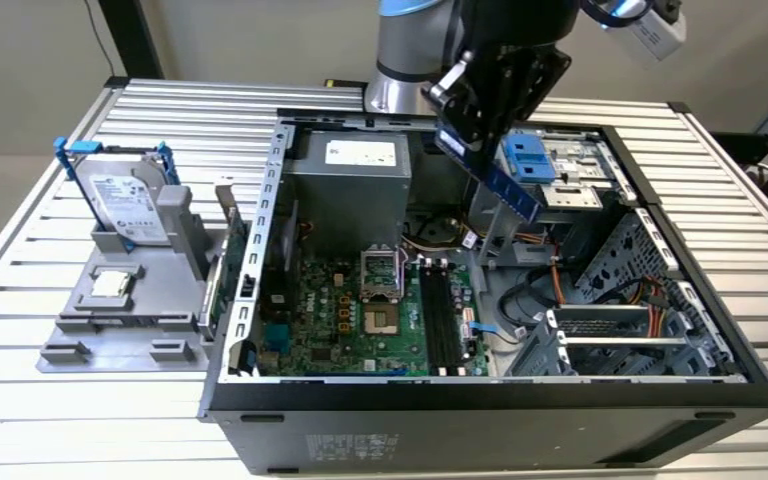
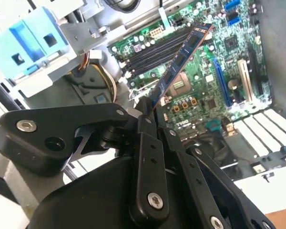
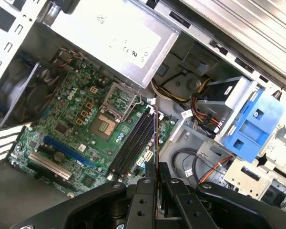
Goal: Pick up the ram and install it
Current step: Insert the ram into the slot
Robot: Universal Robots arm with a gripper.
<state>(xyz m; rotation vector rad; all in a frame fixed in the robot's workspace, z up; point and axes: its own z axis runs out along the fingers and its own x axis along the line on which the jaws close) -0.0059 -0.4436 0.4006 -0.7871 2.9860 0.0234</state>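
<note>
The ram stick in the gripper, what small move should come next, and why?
Probably turn it a little to line up with the long black slots. The gripper is shut on the ram, which hangs tilted above the open case, and in the first wrist view its edge runs at an angle to the slots.

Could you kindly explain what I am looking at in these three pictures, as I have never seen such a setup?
A single robot arm works over an open computer case on a slatted metal table. One picture comes from a camera off the arm; the other two ride near its wrist. The gripper is shut on the ram, a thin memory stick, held in the air over the case. At the exterior view's left, a hard drive stands in a grey holder.
</note>
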